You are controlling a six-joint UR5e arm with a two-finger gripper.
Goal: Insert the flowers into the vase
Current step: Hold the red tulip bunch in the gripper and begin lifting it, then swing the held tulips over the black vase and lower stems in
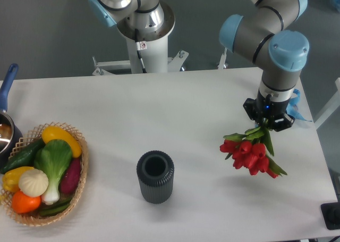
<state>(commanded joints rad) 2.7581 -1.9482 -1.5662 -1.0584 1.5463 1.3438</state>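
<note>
Red tulip buds make up the flowers [249, 154], a bunch with green stems and long leaves, located over the right part of the white table [175, 103]. The bunch hangs with the buds lowest and pointing down-left, the stems running up into the gripper [267, 123]. The fingers are closed on the stems, and nothing else is in their grasp. The fingertips themselves are hidden among the leaves, so the exact width of the closure cannot be read. Whether the buds touch the tabletop cannot be told from this view.

The vase [155, 176], dark grey, cylindrical and ribbed, stands upright on the table near its front edge, about mid-width. Its round mouth faces up and is open. It sits well apart from the flowers, to their left and slightly nearer the camera.

The arm [271, 34], grey with pale blue joint caps, comes down from the upper right to the gripper. A second robot base [141, 24] stands behind the table's far edge.

At the far left, a woven basket [79, 170] holds a leafy green vegetable [53, 159], a yellow pepper [64, 138], a purple item, an orange fruit and a white garlic-shaped piece. A dark pot [6, 135] with a blue handle sits just behind the basket, cut off by the frame's edge.
</note>
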